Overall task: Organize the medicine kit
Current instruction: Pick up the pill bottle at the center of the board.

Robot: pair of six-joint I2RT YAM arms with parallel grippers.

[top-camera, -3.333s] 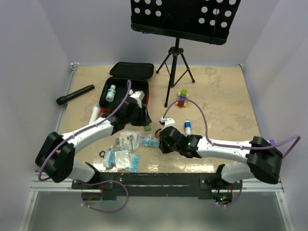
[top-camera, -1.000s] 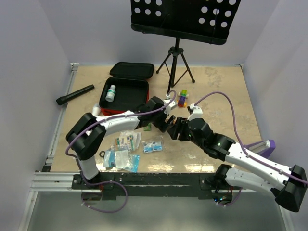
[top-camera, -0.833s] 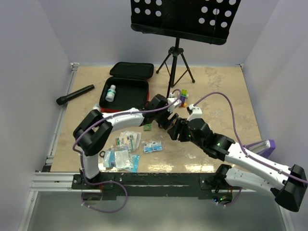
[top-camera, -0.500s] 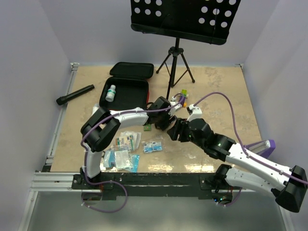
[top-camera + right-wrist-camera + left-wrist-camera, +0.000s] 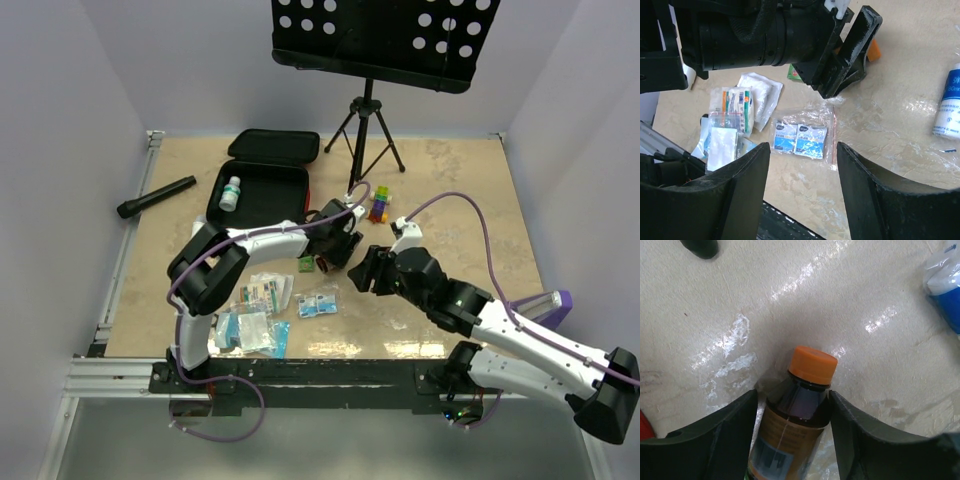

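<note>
Left wrist: left gripper point(image 5: 792, 395) straddles the orange-capped bottle point(image 5: 800, 407), grip uncertain, probably bound for the medicine kit point(image 5: 262, 195); right gripper point(image 5: 802, 150) gapes empty.

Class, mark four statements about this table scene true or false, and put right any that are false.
1. The left gripper has a finger on each side of a brown bottle with an orange cap. True.
2. The right gripper holds a packet. False: its jaws are open with nothing between them.
3. The case lies open with a white bottle inside. True.
4. The flashlight lies inside the case. False: it lies on the table, left of the case.
</note>
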